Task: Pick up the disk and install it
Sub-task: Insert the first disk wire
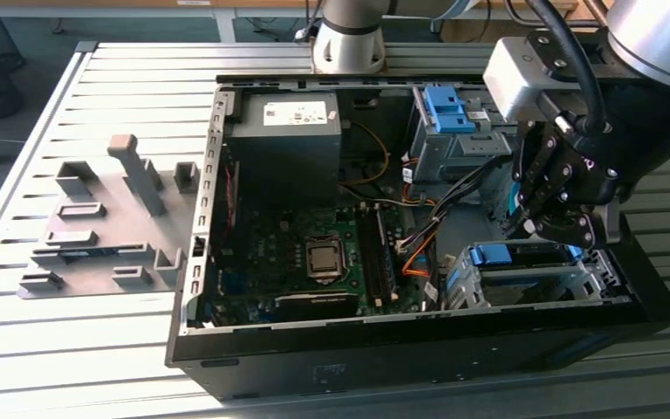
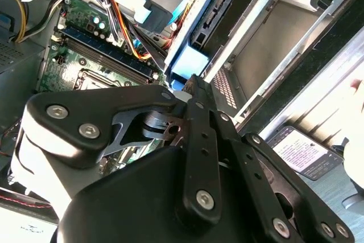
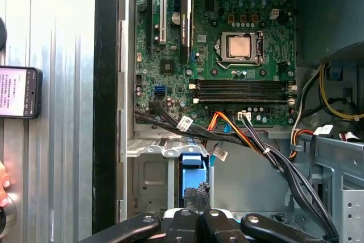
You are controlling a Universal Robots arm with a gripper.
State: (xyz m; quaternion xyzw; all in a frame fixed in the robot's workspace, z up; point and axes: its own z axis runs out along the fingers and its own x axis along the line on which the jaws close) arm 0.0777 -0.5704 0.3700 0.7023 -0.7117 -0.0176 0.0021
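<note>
Right now my black pincer [image 1: 557, 229] hangs closed inside the open black metal computer case [image 1: 428, 353], at four o'clock in the exterior view. Just beneath its tip, the flat silver-grey disk [image 1: 516, 255] with blue plastic rails sits in the silver sheet-metal cage [image 1: 544, 285].

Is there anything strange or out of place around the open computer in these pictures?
Yes. A phone with its screen lit lies on the slatted table beside the computer case, and a person's fingertip shows close to it. Neither seems part of the installation.
</note>
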